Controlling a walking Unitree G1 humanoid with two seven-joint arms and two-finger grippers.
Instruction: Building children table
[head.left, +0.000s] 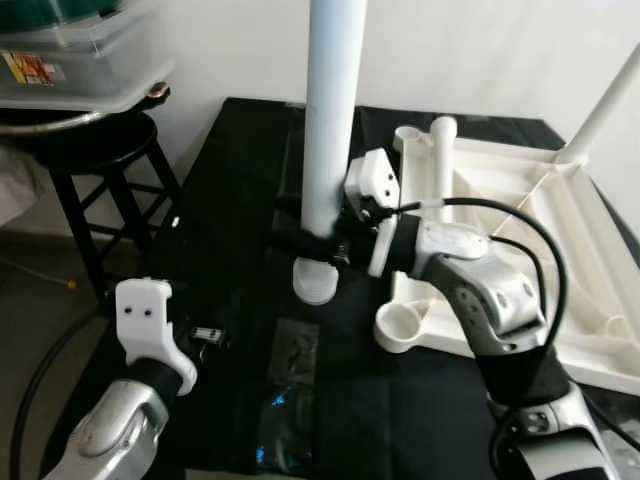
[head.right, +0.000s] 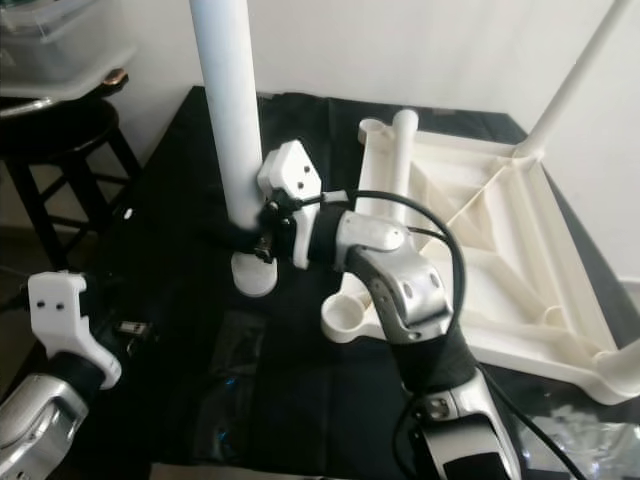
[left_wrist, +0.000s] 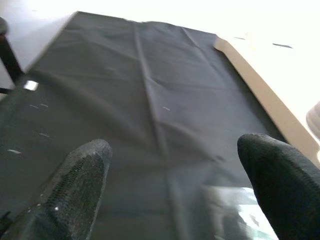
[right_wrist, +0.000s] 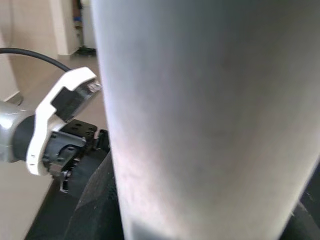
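Right end effector (head.left: 300, 236) is clamped on the upright white table leg (head.left: 332, 120); left end effector (left_wrist: 175, 200), fingers apart, hovers over black cloth (left_wrist: 150, 100) beneath it

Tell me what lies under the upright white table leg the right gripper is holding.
The white table leg hangs with its flared foot above the black cloth, gripped by the right gripper. What lies beneath the cloth is covered.

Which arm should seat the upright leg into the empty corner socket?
Right, probably. The right claw is shut on the white leg, which is held up above the black cloth beside the tabletop's empty socket. The left claw is open, low over the cloth.
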